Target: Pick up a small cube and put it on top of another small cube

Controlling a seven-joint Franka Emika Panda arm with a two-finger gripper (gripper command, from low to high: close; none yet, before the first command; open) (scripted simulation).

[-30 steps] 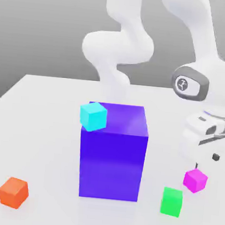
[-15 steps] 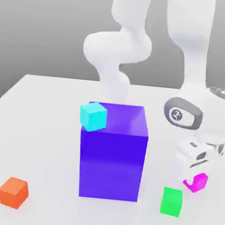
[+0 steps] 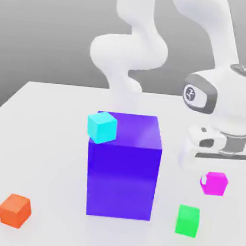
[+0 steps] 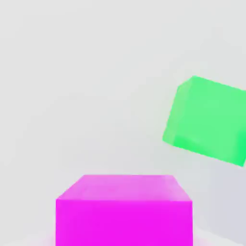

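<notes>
- Raised and turned since the earlier frame, the small magenta cube [image 3: 214,184] now sits higher in the exterior view, with one face squarer to the camera
- Along with it, the gripper [image 3: 214,180] and the white arm [image 3: 223,95] above have come up from their lower pose
- Closed on the small magenta cube, the gripper holds it beneath the hand, a pale fingertip [image 3: 204,179] against the side toward the exterior view's left
- Near the held cube but apart from it is the small green cube [image 3: 187,221], on the white table [image 3: 58,161], in the same spot as before
- Seen from the hand, the magenta cube is large and close, and the green one looks tilted relative to it
- At the exterior view's left, the small orange cube [image 3: 15,210] rests on the table, well apart from the others
- Big and blue-violet, the block [image 3: 122,178] stands upright, with the small cyan cube [image 3: 102,127] at its top, by the near corner at the exterior view's left
</notes>
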